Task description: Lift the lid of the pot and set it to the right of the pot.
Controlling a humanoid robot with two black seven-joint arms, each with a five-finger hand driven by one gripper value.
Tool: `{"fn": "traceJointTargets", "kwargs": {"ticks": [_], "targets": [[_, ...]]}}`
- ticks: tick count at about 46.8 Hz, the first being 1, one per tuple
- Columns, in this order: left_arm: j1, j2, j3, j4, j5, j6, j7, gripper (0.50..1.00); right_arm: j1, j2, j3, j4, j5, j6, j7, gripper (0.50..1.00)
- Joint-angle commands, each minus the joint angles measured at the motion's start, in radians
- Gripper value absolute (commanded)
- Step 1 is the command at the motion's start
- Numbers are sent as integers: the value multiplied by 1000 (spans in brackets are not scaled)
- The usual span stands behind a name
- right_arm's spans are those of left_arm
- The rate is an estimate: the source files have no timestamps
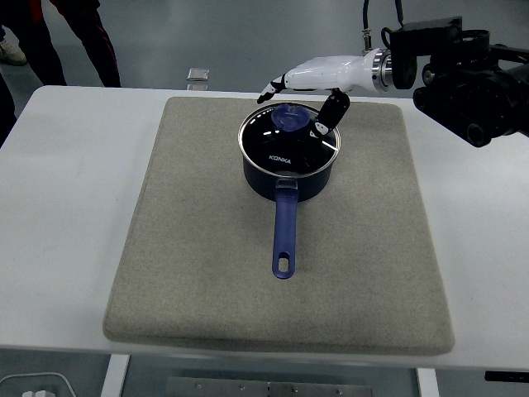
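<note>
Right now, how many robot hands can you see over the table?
1: the right hand, open, hovers just behind the lid that sits on the pot. The left hand is out of view.

Right of the pot (pixel 289 165): bare grey mat (pixel 372 248), nothing standing on it.
Above the lid (pixel 288 137): right hand (pixel 318 83) hovers at the far rim, fingers (pixel 274 86) spread over the knob (pixel 291 116).
Near side: the pot's handle (pixel 283 236) juts toward the counter (pixel 58 207) edge.
Left of the pot: open mat.
</note>
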Motion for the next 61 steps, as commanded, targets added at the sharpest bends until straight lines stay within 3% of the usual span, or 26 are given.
{"fn": "traceJointTargets", "kwargs": {"ticks": [1, 10, 13, 16, 26, 35, 61], "targets": [[0, 0, 0, 0, 0, 0, 0, 1000, 0, 0, 0, 1, 0, 2, 0, 842], [0, 0, 0, 0, 0, 0, 0, 1000, 2, 0, 1, 1, 3, 10, 0, 827], [0, 0, 0, 0, 0, 0, 0, 1000, 2, 0, 0, 1, 3, 13, 0, 770], [0, 0, 0, 0, 0, 0, 0, 1000, 2, 0, 0, 4, 3, 15, 0, 750], [0, 0, 0, 0, 0, 0, 0, 1000, 2, -2, -3, 8, 1, 27, 0, 500], [0, 0, 0, 0, 0, 0, 0, 1000, 3, 0, -14, 7, -23, 71, 0, 500], [0, 0, 0, 0, 0, 0, 0, 1000, 14, -3, -17, 7, -32, 73, 0, 500]]}}
